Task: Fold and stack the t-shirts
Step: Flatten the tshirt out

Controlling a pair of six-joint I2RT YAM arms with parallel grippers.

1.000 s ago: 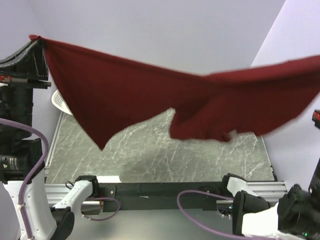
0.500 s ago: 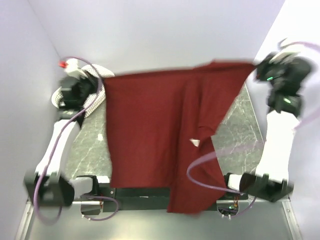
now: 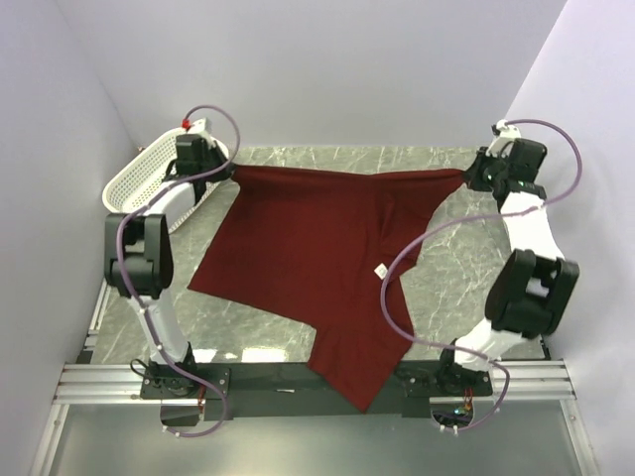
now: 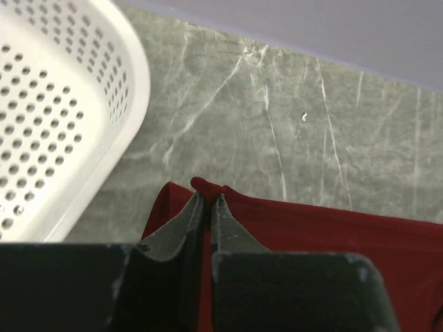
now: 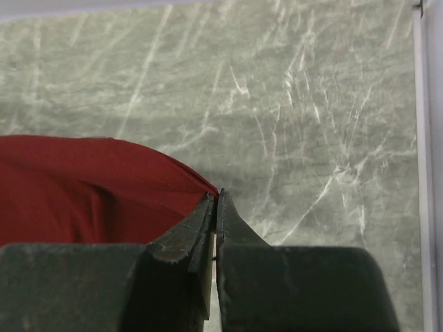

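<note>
Left gripper (image 4: 208, 197) and right gripper (image 5: 216, 197) each clamped on a corner of the t-shirt (image 3: 298, 248).
The shirt lies spread flat on the table (image 3: 466, 283). Its left-held corner is just beside the basket (image 3: 134, 183) and the other is well away from it. A small white label (image 3: 380, 271) faces up. The tip farthest from the basket seems to droop past the table's edge.

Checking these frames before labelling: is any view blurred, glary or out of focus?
Top external: sharp, evenly lit, no motion blur on the dark red cloth t-shirt. Left wrist: the white perforated plastic basket is bright yet its holes are readable; the left gripper near the lens looks dark, underexposed. Right wrist: grey marble tabletop crisp, no glare.
</note>
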